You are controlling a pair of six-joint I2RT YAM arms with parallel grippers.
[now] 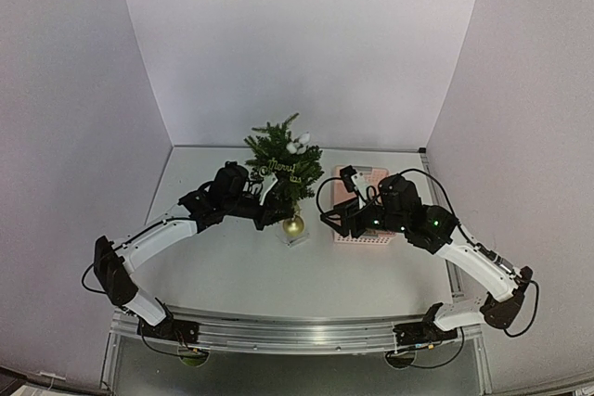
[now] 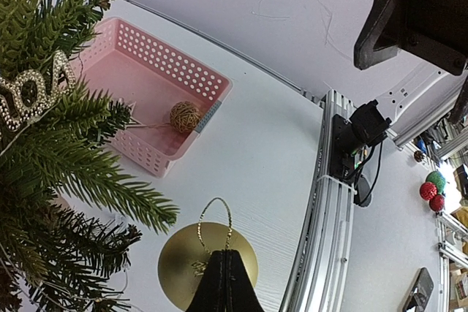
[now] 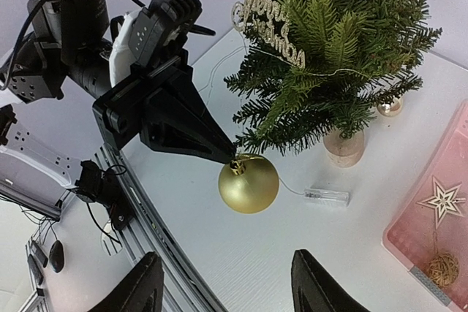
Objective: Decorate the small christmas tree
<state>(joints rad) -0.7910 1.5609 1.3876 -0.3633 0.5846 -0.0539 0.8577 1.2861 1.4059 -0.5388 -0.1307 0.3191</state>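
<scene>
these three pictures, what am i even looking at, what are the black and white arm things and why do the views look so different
They are two robot arms bolted at the near edge of a white table. One picture comes from a fixed camera above and behind them; the other two come from small cameras on each wrist, so those look tilted and close up.

On the table stand a small christmas tree and a pink basket holding a wicker ball and a star ornament.

The left gripper is pinched shut on the hanging loop of a gold bauble, right beside the tree's lower branches. The right gripper is open and holds nothing.
</scene>
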